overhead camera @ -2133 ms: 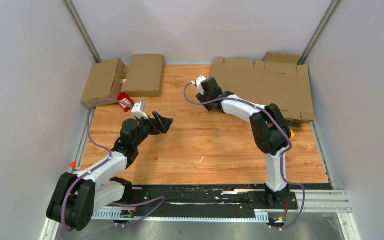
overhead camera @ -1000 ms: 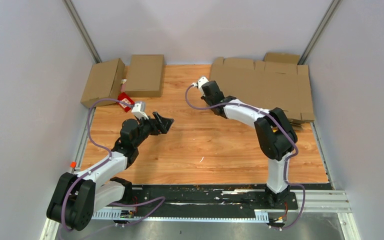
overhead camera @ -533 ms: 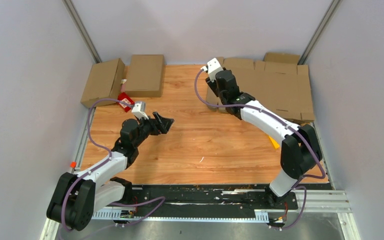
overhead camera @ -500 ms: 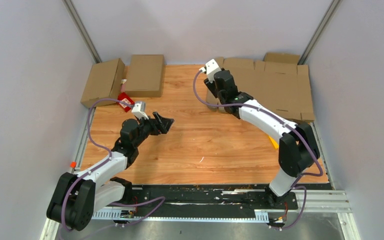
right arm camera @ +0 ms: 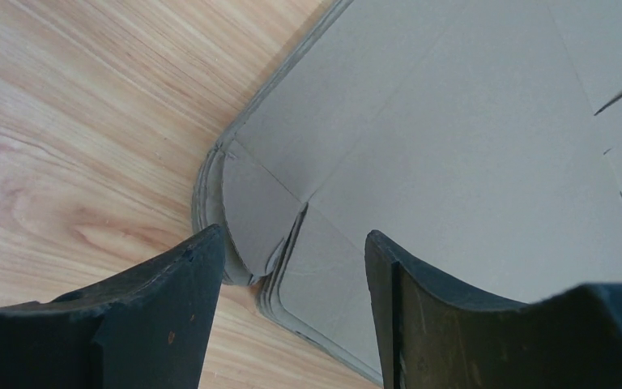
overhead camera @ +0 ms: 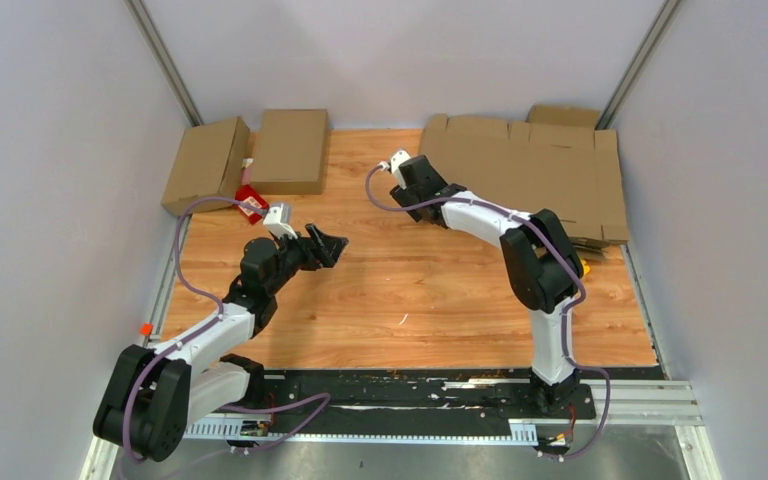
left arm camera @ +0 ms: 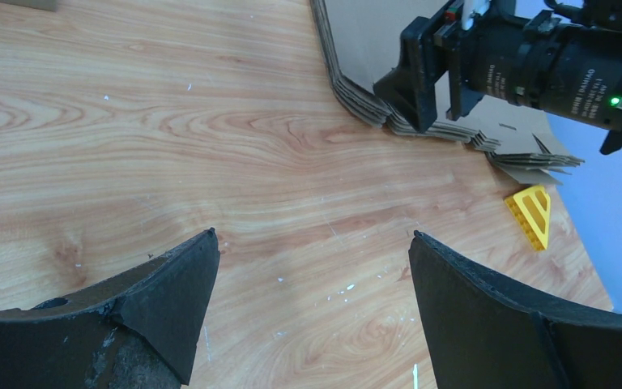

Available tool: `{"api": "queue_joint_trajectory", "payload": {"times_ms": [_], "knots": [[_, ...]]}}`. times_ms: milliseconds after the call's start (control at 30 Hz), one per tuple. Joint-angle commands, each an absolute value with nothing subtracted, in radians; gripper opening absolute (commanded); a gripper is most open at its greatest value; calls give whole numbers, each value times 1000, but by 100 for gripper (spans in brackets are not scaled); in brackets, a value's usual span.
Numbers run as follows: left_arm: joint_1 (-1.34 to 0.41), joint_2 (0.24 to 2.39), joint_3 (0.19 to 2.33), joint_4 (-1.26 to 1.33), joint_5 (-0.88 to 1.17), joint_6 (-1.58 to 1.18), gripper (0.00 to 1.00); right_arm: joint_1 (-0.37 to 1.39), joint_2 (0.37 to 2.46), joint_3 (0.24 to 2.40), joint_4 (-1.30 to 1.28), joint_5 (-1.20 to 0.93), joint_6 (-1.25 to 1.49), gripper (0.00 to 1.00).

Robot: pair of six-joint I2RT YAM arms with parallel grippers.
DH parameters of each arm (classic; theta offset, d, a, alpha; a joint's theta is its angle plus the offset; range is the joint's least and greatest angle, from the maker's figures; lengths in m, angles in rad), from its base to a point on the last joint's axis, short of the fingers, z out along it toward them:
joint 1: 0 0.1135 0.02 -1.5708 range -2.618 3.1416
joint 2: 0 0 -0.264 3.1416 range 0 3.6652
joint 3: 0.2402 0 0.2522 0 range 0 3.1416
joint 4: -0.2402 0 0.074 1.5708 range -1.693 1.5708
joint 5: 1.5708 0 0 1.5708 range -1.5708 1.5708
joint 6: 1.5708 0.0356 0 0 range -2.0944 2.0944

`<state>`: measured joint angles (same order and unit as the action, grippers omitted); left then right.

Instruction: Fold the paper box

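At the far right of the desk (overhead camera: 410, 290) a stack of flat cardboard blanks (overhead camera: 540, 170) lies face up, and the top blank (right arm camera: 453, 146) is the one to fold. Its long axis runs left to right along the back wall, with notched flaps on its far edge, and its near-left corner points toward the desk's middle. The right claw (right arm camera: 296, 243) hangs just over that corner, jaws parted to a moderate gap and holding nothing, with the small rounded flap (right arm camera: 255, 215) of the top blank showing right beneath the gap. The left claw (left arm camera: 312, 251) hovers wide open and empty above bare wood near the centre, well apart from the stack. The step in hand looks like picking one sheet off the pile. To do it well, I would come in low from the wood side and slide one finger under that rounded flap alone, where it seems to sit a little proud of the layers beneath, and only then pinch; too deep a bite would likely take several sheets together
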<state>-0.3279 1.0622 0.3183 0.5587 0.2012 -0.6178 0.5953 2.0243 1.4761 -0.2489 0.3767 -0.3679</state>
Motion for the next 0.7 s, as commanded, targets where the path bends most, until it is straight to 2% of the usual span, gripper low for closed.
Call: {"api": "queue_joint_trajectory", "payload": {"times_ms": [0,667], "knots": [[-334,1053,354,585,203,-596,95,601,2054,1546,-243,393,-357,64],[-334,1051,357,582,204,-595,95,604,2082,1549,-248,406,-356,64]]}}
